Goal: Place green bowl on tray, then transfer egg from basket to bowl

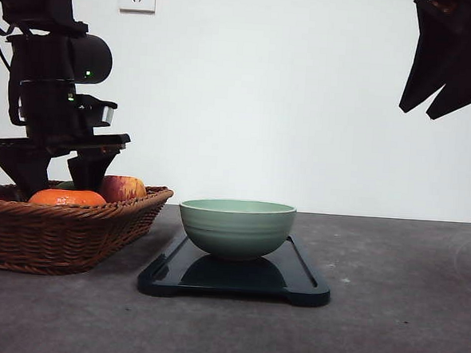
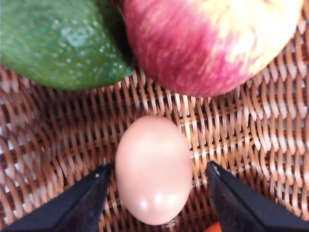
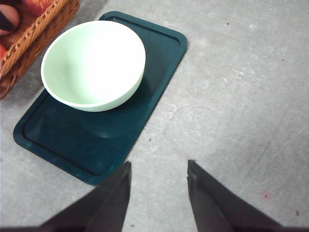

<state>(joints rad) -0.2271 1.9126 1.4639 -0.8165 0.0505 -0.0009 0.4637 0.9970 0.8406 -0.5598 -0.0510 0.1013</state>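
bowl already on the tray – left gripper wide open straddling the egg in the basket, gripping nothing yet – ready to close

Basket cut off at left edge; its rim hides the egg in front view.

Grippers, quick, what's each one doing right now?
Left gripper: open, fingers either side of the egg in the basket, not closed on it.
Right gripper: open, holding nothing, above the table.
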